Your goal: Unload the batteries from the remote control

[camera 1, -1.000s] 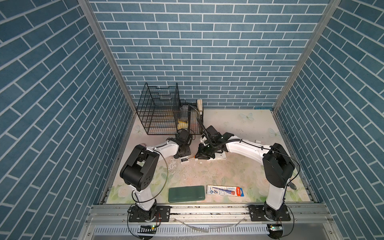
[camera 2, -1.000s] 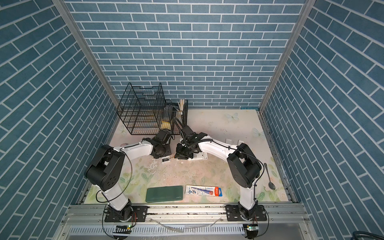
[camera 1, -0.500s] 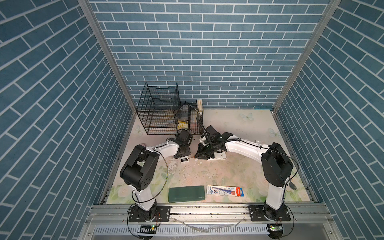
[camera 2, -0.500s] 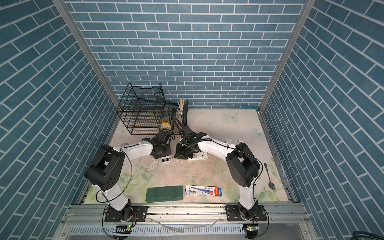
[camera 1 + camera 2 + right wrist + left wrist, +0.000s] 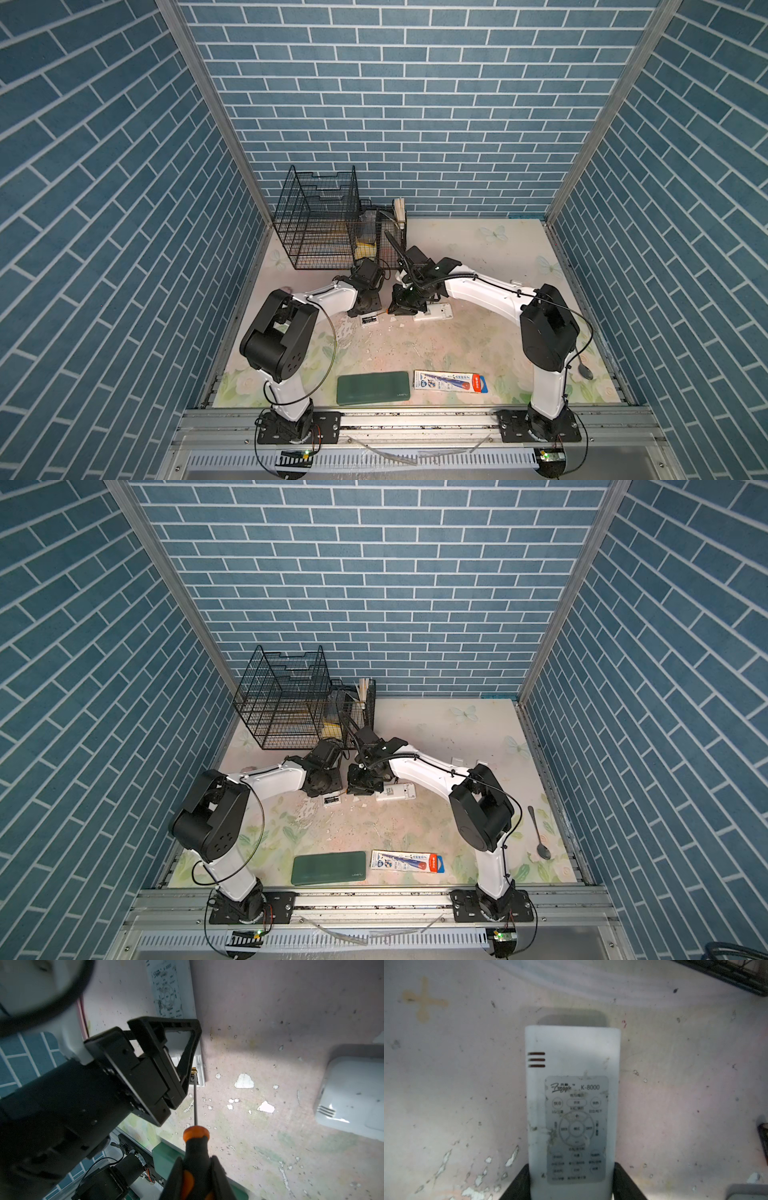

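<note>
Only the right hand moves, slightly: left hand (image 5: 571,1186) pinches the remote control (image 5: 572,1059), right hand (image 5: 196,1180) pinches the screwdriver (image 5: 195,1136), tip at a battery (image 5: 194,1070); extraction probably pending.

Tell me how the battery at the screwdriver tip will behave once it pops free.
Probably rolls: the battery shows only a gold end, but it looks round, and the table is flat. That metal looks smooth, so the screwdriver tip may skid. The remote, clamped by the left gripper, should hold steady.
</note>
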{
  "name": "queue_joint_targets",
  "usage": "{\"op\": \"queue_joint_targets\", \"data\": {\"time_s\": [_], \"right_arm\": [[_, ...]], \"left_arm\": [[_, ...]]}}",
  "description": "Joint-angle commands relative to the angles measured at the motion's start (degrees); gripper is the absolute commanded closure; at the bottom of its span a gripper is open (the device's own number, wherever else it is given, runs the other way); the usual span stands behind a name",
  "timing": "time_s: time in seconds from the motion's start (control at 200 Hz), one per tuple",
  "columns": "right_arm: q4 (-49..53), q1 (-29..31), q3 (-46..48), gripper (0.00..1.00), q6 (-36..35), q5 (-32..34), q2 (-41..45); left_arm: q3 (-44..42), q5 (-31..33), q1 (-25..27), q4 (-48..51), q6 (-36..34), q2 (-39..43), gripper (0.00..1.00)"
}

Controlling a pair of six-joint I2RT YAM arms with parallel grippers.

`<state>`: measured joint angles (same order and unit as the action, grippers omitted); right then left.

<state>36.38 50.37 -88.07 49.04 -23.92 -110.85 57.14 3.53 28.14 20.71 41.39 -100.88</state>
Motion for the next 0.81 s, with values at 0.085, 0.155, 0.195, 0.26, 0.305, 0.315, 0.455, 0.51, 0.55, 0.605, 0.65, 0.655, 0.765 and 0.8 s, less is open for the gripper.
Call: {"op": "queue_joint_targets", "data": {"time_s": [0.085, 0.155, 0.195, 0.26, 0.305, 0.315, 0.455, 0.51, 0.55, 0.605, 0.65, 0.655, 0.765, 0.8], "right_arm": [[3.0, 0.7, -2.9, 1.00, -1.5, 1.0, -1.3], [3.4, 0.8, -3.3, 1.00, -1.6, 1.2, -1.4], [3.6, 0.8, -3.4, 1.00, -1.6, 1.4, -1.4], [3.6, 0.9, -3.5, 1.00, -1.5, 1.3, -1.6], [3.5, 1.0, -3.7, 1.00, -1.4, 1.3, -1.6], [3.6, 1.0, -3.7, 1.00, -1.4, 1.3, -1.6], [4.2, 1.1, -4.8, 1.00, -1.4, 1.6, -1.0], [4.5, 1.1, -5.1, 1.00, -1.5, 1.6, -1.0], [4.5, 1.2, -5.1, 1.00, -1.5, 1.6, -1.0], [4.5, 1.3, -5.1, 1.00, -1.6, 1.6, -1.2], [4.4, 1.3, -5.1, 1.00, -1.6, 1.5, -1.3], [4.5, 1.3, -5.1, 1.00, -1.6, 1.5, -1.3], [4.4, 1.4, -4.5, 1.00, -1.7, 1.6, -1.6], [4.4, 1.4, -4.2, 1.00, -1.7, 1.6, -1.6]], "left_arm": [[-4.3, -6.9, 0.7, 3.4, 1.6, -5.1, 0.80], [-4.2, -7.0, 0.7, 3.3, 1.7, -5.2, 0.80], [-4.2, -7.0, 0.7, 3.2, 1.8, -5.2, 0.80], [-4.2, -7.1, 0.7, 3.1, 1.8, -5.3, 0.80], [-4.2, -7.2, 0.7, 3.1, 1.8, -5.3, 0.80], [-4.2, -7.2, 0.7, 3.1, 1.8, -5.3, 0.80], [-4.4, -7.1, 0.7, 3.0, 1.9, -5.2, 0.80], [-4.3, -7.2, 0.7, 2.9, 1.9, -5.3, 0.80], [-4.4, -7.3, 0.7, 2.8, 1.9, -5.3, 0.80], [-4.4, -7.3, 0.7, 2.8, 1.9, -5.3, 0.80], [-4.4, -7.2, 0.7, 2.8, 1.9, -5.2, 0.80], [-4.4, -7.2, 0.7, 2.8, 1.9, -5.2, 0.80], [-4.5, -7.2, 0.7, 2.8, 1.9, -5.1, 0.80], [-4.5, -7.2, 0.7, 2.8, 1.9, -5.1, 0.80]]}}
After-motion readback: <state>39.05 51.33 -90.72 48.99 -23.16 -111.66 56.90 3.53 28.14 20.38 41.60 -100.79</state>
